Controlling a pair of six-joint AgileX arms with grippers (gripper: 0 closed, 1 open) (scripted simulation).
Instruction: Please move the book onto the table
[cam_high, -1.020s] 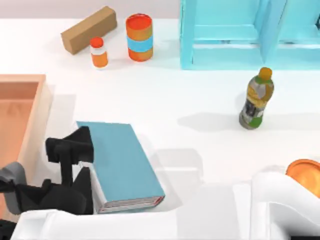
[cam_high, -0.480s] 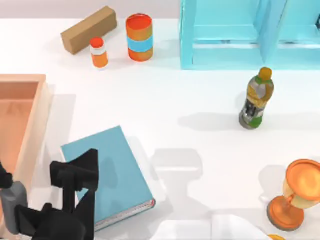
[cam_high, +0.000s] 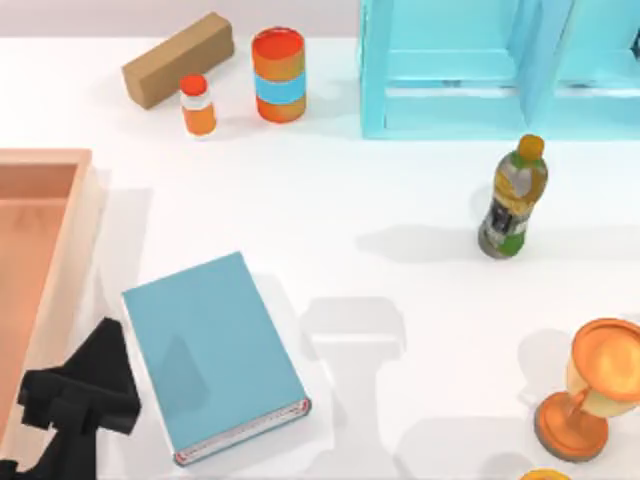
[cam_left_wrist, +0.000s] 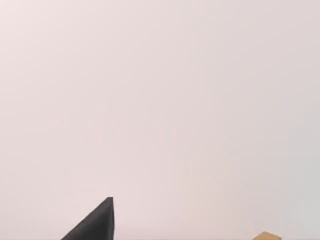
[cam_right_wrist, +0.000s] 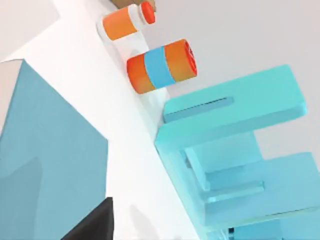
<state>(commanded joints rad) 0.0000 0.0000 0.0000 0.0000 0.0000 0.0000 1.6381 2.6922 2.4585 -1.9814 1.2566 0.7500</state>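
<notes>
- The book (cam_high: 213, 355) lies flat on the white surface (cam_high: 380, 210), beside the tray (cam_high: 40, 250).
- Judged rigid and heavy (smooth cover, possibly slippery); pinch its spine edge.
- Right pincer (cam_high: 70, 395) sits beside it; whether it is open I cannot tell.

Right pincer (cam_high: 75, 385) low at the table's near-left corner.

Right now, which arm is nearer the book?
Right. The right gripper sits just off the book's left edge, between it and the tray. The left arm's wrist view doesn't show the book, so its distance can't be judged.
</notes>
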